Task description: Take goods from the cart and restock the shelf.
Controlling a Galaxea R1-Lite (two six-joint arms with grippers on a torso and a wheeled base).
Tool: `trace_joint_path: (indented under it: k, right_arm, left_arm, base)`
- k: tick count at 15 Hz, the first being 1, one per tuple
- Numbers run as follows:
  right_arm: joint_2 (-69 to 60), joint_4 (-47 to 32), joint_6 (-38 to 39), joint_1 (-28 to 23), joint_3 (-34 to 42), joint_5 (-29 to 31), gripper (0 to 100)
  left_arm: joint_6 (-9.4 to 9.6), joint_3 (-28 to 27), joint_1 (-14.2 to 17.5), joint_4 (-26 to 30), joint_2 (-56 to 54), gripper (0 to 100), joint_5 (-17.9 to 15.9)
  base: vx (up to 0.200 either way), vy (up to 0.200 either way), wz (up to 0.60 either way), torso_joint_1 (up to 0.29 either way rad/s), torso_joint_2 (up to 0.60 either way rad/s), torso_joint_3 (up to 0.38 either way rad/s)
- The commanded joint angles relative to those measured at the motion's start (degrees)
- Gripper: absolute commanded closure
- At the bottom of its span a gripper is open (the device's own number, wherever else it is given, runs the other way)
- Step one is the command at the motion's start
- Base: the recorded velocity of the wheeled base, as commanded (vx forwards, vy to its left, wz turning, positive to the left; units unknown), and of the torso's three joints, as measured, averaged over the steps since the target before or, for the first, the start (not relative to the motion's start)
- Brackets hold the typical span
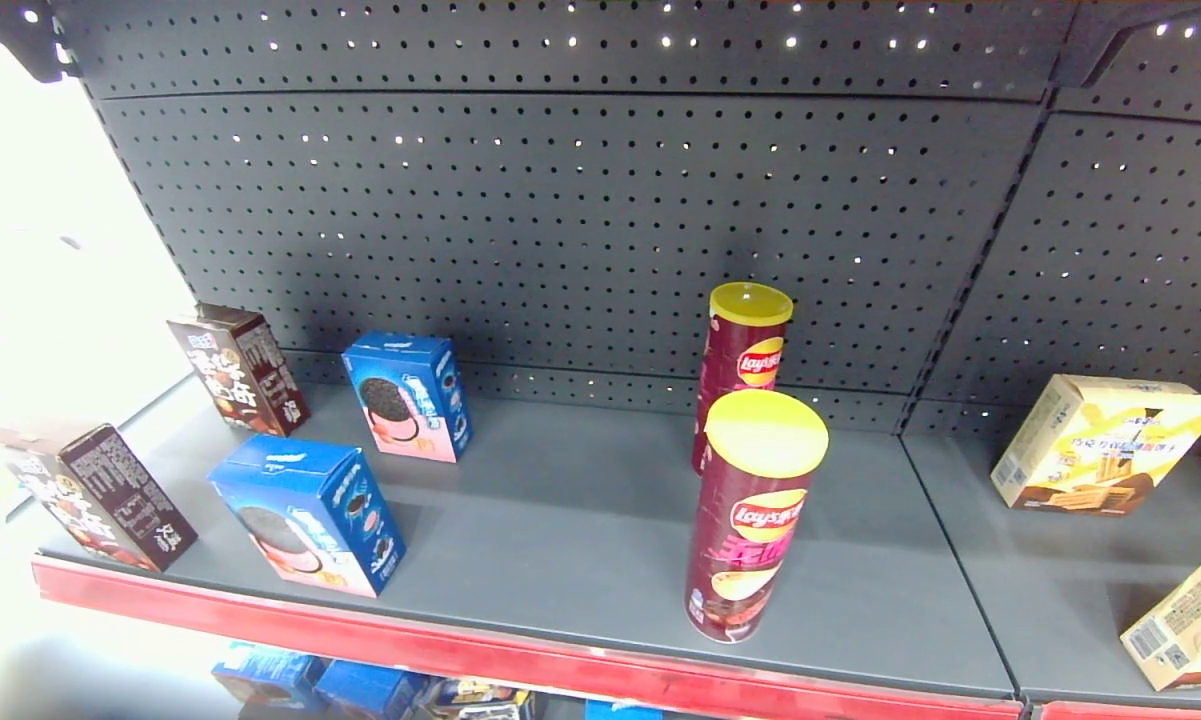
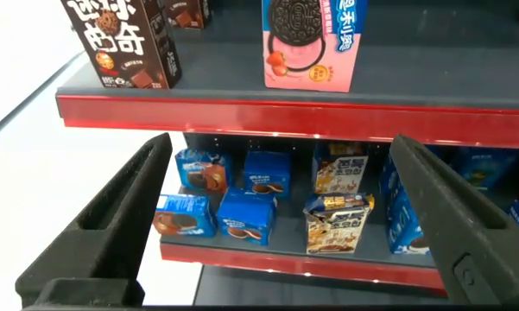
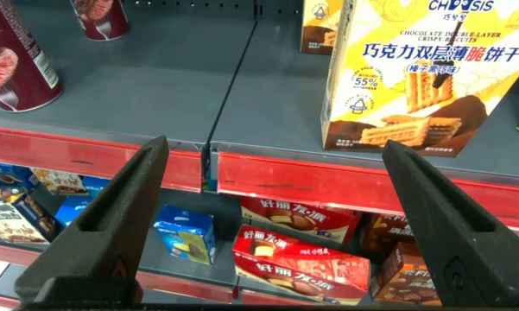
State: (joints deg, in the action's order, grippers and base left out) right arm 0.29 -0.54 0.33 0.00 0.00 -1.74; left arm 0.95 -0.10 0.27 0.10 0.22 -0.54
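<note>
- The shelf (image 1: 580,530) so far holds two chip cans (image 1: 755,510), some blue cookie boxes (image 1: 305,525) and two wafer boxes (image 1: 1100,445), with big gaps between them.
- The left gripper (image 2: 278,151) and right gripper (image 3: 275,147) both hang spread wide and empty at the shelf's front edge.
- I'd say most of the restocking is left.

left end effector (image 2: 278,142), black wedge-shaped fingers (image 2: 119,216)

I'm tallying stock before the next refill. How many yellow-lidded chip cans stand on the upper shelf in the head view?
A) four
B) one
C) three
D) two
D: two maroon cans stand upright on the shelf, the front can near its red edge and the rear can just behind it, close to the pegboard.
</note>
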Motion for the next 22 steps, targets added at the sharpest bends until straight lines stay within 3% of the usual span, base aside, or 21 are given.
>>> trace_joint_path:
  k: [1,18,22]
  right_arm:
    - [0.06,0.01,0.02,0.0,0.0,-0.01,0]
    - [0.06,0.01,0.02,0.09,0.0,-0.01,0]
    - [-0.03,0.01,0.02,0.09,0.0,-0.01,0]
  left_arm:
    - [-0.07,0.01,0.08,-0.01,0.22,0,0.01]
    - [0.19,0.01,0.0,-0.01,0.31,0,-0.08]
    - [0.19,0.01,0.0,-0.01,0.31,0,-0.08]
  base:
    - [0.0,0.0,0.0,0.0,0.0,0.0]
    - [0.0,0.0,0.0,0.0,0.0,0.0]
    - [0.0,0.0,-0.45,0.001,0.0,0.003]
